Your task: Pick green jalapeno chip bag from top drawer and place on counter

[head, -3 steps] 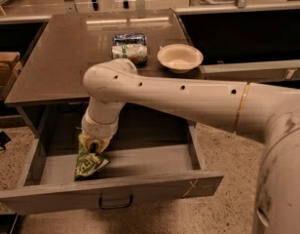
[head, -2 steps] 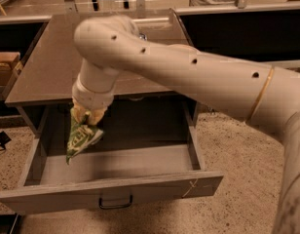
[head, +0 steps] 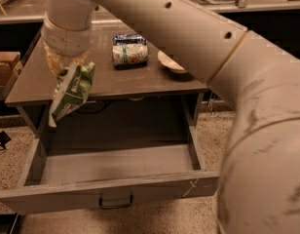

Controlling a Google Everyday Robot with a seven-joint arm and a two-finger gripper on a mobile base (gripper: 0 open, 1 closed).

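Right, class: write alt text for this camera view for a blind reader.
The robot's hand holds a green chip bag in the air at the counter's front edge, above the open drawer. A white-and-green can and a bowl sit on the counter.

I see a white-and-green can lying on its side towards the back of the desk. A blue-and-white can lies just behind it. A pale shallow bowl sits to their right, partly hidden. At the left of my view a cardboard box stands beside the desk. The floor is speckled, with a small dark object near its left edge. The end effector hangs above the desk's front left corner.
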